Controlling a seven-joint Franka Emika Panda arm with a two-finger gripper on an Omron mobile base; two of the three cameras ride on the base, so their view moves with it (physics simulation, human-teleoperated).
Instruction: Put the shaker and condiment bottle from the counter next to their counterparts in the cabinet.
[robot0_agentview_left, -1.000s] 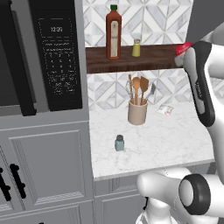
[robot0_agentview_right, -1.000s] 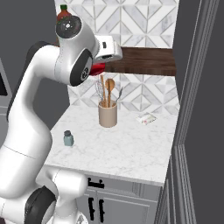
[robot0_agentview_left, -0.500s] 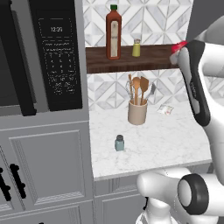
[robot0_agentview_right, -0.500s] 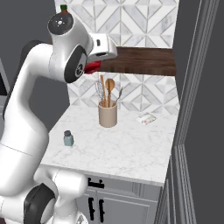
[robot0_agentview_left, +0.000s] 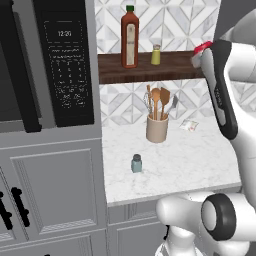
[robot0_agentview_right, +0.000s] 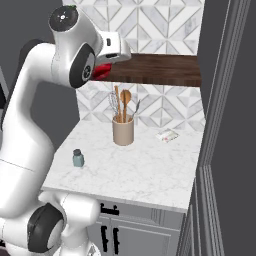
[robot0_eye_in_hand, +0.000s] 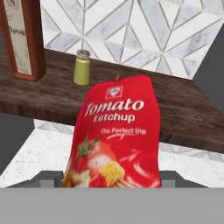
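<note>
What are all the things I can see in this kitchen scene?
Ketchup packet: one, red, held up at the shelf's front edge.
Shaker: one, teal-grey, on the counter.
Counter: one, white marble, under the shelf.
Shelf: one, dark brown wood, on the tiled wall.
Tall bottle: one, red-orange, green cap, on the shelf.
Yellow shaker: one, yellow-green, beside the tall bottle.
Crock: one, beige, holding utensils, on the counter.
Small packet: one, pale, on the counter near the wall.
Microwave: one, black, left of the shelf.
Gripper: one, carrying the ketchup packet.
</note>
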